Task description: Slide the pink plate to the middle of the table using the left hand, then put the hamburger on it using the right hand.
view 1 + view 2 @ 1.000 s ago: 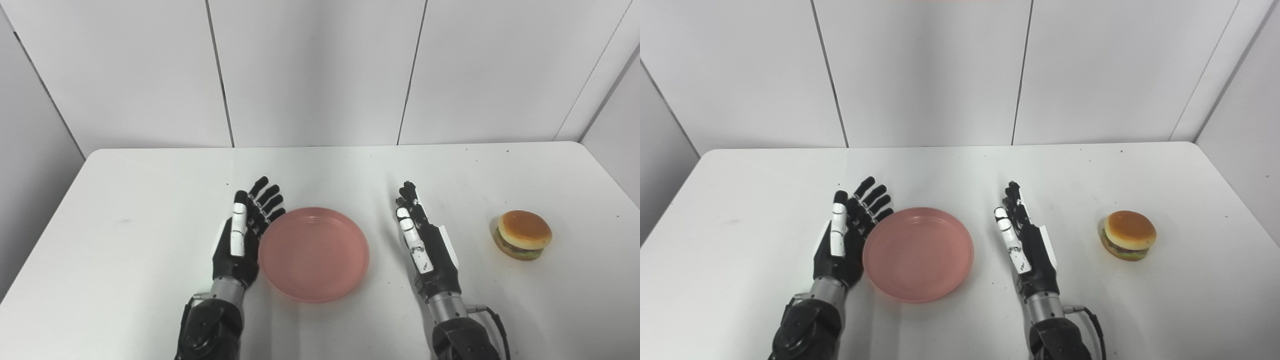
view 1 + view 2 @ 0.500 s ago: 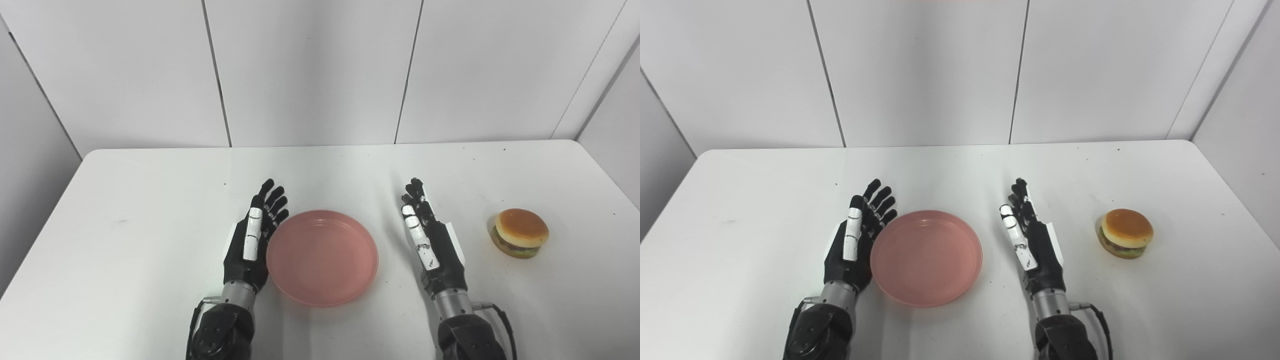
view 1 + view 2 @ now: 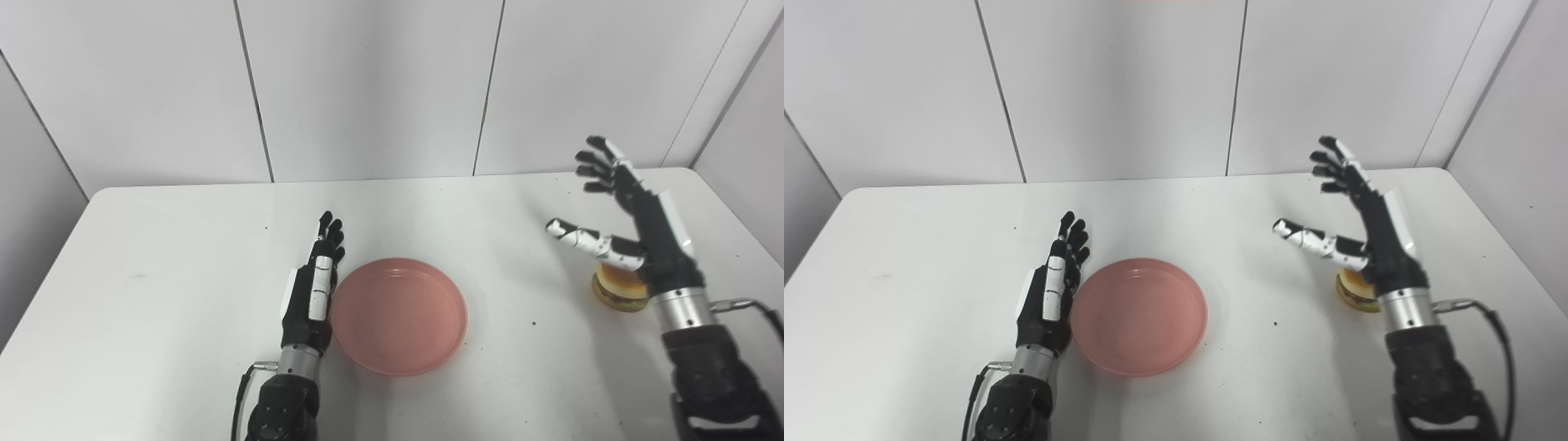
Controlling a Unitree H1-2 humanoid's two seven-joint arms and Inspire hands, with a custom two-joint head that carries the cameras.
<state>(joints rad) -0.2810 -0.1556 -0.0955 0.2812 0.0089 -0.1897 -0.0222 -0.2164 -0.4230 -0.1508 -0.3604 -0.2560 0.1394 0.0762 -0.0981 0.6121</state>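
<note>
resting edge-on against the table, my left hand lies just beside the pink plate, on its left side, with the fingers straight and pressed close together, pointing toward the back wall. it holds nothing; the side of the palm looks to be touching the plate's rim, though i cannot tell for certain whether there is a thin gap.

my right hand is raised off the table, well to the right of the plate, fingers spread wide and reaching up and back, thumb stuck out sideways toward the plate. nothing is in its hold. the hamburger sits on the table directly under and behind that wrist, far to the right of the plate, with only part of its bun and filling showing past my palm and the metal cuff. i cannot tell whether the hand touches the bun.

the plate itself lies flat and empty near the middle of the table, somewhat toward the front edge. a few dark specks mark the white surface to the right of the plate.
</note>
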